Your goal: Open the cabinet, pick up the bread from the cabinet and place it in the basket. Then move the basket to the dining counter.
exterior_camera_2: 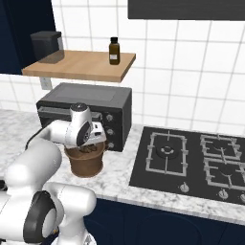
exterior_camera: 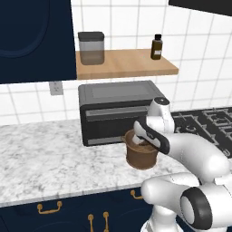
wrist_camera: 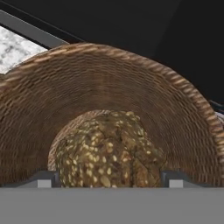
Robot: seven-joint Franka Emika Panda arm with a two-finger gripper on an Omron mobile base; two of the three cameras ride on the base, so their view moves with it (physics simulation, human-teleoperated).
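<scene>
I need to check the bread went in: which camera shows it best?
The hand view: the bread lies at the bottom of the basket, between the pincer fingertips. In the left base view the hand hides the basket's inside; the right base view shows only a dark bit at the rim.

The gripper fingertips sit low on either side of the bread, and the arm covers the basket's mouth from both base cameras.
</scene>
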